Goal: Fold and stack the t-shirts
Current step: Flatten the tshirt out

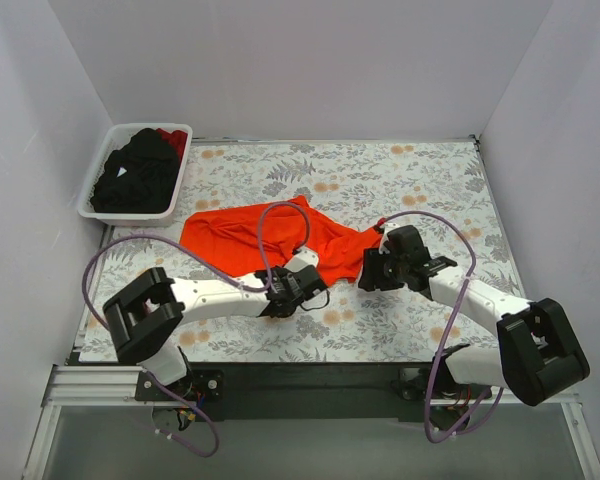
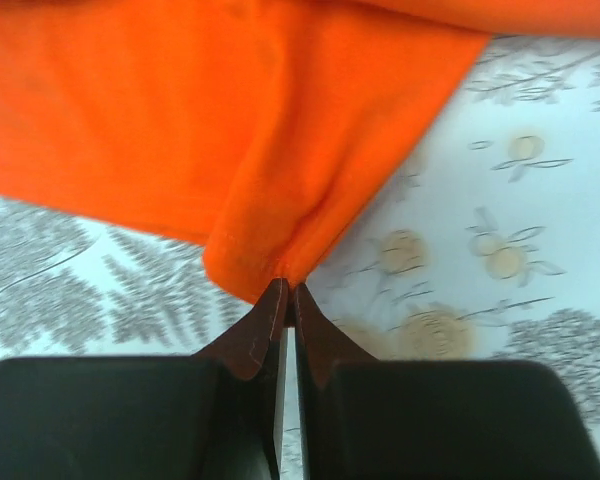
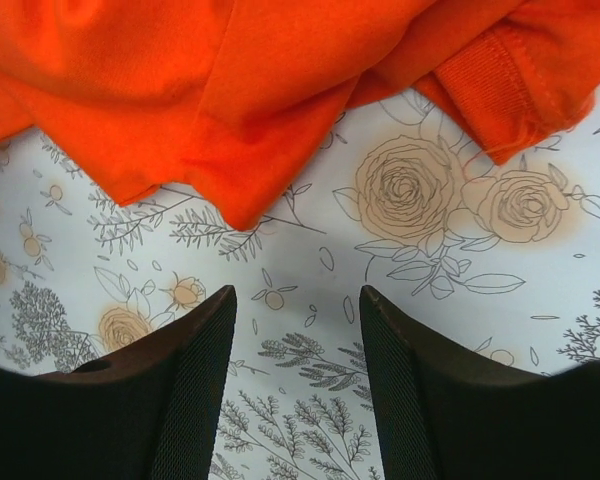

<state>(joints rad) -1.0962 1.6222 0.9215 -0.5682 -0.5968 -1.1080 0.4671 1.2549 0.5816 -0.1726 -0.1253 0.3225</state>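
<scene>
The bright orange t-shirt (image 1: 265, 238) lies crumpled across the middle of the floral table. My left gripper (image 1: 298, 283) is at its near edge, shut on a pinched fold of the orange cloth (image 2: 260, 265). My right gripper (image 1: 372, 272) is open and empty just off the shirt's right end; in the right wrist view the orange hem and a ribbed edge (image 3: 485, 80) lie beyond its fingertips (image 3: 220, 310). Black t-shirts (image 1: 132, 178) and a dark red one (image 1: 173, 140) are piled in the white basket.
The white plastic basket (image 1: 90, 195) stands at the table's far left corner. White walls close in the back and both sides. The floral tablecloth (image 1: 420, 180) covers the table.
</scene>
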